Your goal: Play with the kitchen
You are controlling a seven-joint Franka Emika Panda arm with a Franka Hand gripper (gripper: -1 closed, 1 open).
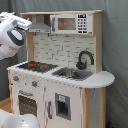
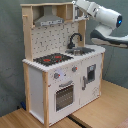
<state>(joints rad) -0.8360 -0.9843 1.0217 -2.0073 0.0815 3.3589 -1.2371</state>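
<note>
Reaching toward the kitchen (image 2: 60, 75) top (arm (image 2: 102, 15) seemingly raised).

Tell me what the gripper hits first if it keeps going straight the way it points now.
Most likely the kitchen's upper section: in the second exterior view the gripper points toward the top shelf above the grey hood. Depth is unclear, so it might pass just over the top.

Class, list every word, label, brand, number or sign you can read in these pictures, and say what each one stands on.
No text can be read anywhere.
The small white microwave in the tall white and light-wood toy kitchen has a dark keypad panel: its marks are too blurred to read.
The white robot arm shows no legible marking.
</note>
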